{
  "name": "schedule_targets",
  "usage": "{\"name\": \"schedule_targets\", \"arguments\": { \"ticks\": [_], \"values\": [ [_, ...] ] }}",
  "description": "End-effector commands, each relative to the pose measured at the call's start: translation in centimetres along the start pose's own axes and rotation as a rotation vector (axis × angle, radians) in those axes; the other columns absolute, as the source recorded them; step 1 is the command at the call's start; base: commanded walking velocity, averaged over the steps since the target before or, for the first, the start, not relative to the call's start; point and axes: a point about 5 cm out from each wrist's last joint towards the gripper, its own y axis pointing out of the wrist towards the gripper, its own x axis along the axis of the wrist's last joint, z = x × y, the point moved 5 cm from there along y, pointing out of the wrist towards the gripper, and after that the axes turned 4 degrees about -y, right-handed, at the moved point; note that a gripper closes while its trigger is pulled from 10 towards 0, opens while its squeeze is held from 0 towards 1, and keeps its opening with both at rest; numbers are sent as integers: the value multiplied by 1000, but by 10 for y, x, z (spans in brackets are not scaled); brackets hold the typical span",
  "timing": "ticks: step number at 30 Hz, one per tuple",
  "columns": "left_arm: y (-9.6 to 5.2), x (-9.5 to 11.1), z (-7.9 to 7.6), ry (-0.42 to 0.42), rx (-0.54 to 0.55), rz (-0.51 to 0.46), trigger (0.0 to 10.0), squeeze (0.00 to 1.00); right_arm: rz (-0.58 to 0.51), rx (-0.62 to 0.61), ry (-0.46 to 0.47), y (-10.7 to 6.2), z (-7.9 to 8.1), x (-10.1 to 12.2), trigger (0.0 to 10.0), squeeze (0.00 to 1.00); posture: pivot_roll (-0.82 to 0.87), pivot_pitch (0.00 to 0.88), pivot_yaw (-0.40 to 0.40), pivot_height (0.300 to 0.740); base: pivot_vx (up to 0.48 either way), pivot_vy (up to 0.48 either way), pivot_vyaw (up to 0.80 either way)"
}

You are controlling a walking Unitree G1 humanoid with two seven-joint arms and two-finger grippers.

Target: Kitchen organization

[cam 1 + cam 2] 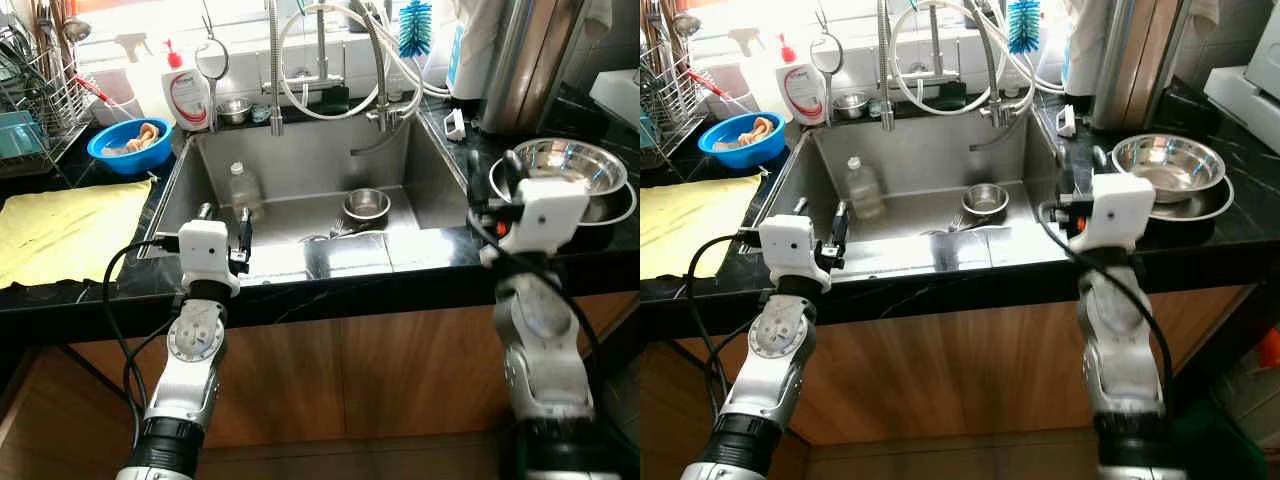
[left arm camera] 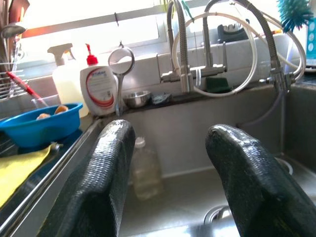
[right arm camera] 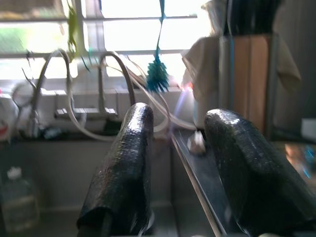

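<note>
At the black worktop (image 1: 330, 285), both hands hover open and empty over the sink (image 1: 310, 170), the left hand (image 1: 222, 213) near a bottle (image 1: 243, 188), the right hand (image 1: 492, 178) beside a steel bowl (image 1: 570, 165).

**Bright window over a dark kitchen surface**

Daylight pours through the window (image 3: 148, 29) behind the taps. The black, glossy surface (image 1: 90, 290) runs around a steel sink (image 1: 300, 160), above brown wooden cabinet fronts (image 1: 940, 370).

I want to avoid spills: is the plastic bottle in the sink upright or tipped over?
Upright. The plastic bottle stands on its base in the sink, cap on top, near the left wall.
</note>
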Motion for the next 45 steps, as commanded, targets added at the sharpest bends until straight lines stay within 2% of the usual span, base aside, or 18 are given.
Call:
{"name": "schedule_targets", "arguments": {
  "ticks": [1,9,10,11,12,15,16,18,20,22,25,30,33,36,41,43,45],
  "values": [
    [-3,9,11,31,30,-32,10000,0,-34,-7,-13,-2,1,9,10000,0,-161,0,76,740,0,0,0],
    [-5,9,12,30,33,-33,10000,0,-34,-8,-20,-5,1,9,10000,0,-161,0,76,740,0,0,0],
    [-12,4,8,25,32,-11,10000,0,1,-9,-40,-20,1,1,10000,0,-186,0,103,740,0,0,0],
    [-12,4,8,25,32,-11,10000,0,1,-9,-40,-20,1,1,10000,0,-186,0,103,740,0,0,0],
    [-22,-3,4,20,26,20,10000,0,46,-11,-69,-41,0,-7,10000,0,-190,0,128,740,0,0,0],
    [-23,-5,2,32,1,31,10000,0,58,-17,-86,-47,-1,-10,10000,0,-194,0,145,740,0,0,0],
    [-19,-5,0,50,-34,34,10000,0,63,-42,-87,-48,-3,-12,10000,0,-212,0,179,740,0,0,0],
    [-9,-7,1,78,-68,36,10000,0,51,-80,-25,-44,-2,-13,10000,0,-220,0,185,740,0,0,0],
    [-6,-5,1,102,-79,23,10000,0,48,-83,-24,-42,1,-11,10000,0,-226,0,175,740,0,0,0],
    [-7,-5,5,118,-55,13,10000,0,35,-41,-4,-36,13,-6,10000,0,-226,0,134,740,0,0,0],
    [-13,-6,6,94,-15,15,10000,0,31,5,-2,-34,21,-4,10000,0,-217,0,108,740,0,0,0],
    [-21,-9,-2,72,-16,23,10000,0,39,10,-7,-28,20,-6,10000,0,-202,0,75,740,0,0,0],
    [-23,-14,0,48,15,32,10000,0,44,28,-18,-25,23,-9,10000,0,-199,0,59,740,0,0,0],
    [-20,-15,9,26,69,32,10000,0,42,42,1,-23,26,-8,10000,0,-183,0,51,740,0,0,0],
    [-15,-13,12,36,62,25,10000,0,47,39,-4,-23,25,-11,10000,0,-187,0,58,740,0,0,0],
    [-13,-13,11,43,54,27,10000,0,47,32,-7,-22,24,-11,10000,0,-184,0,54,740,0,0,0],
    [-5,-9,4,75,16,5,10000,0,38,10,-20,-16,14,-8,10000,0,-180,0,47,740,0,0,0]
  ]
}}
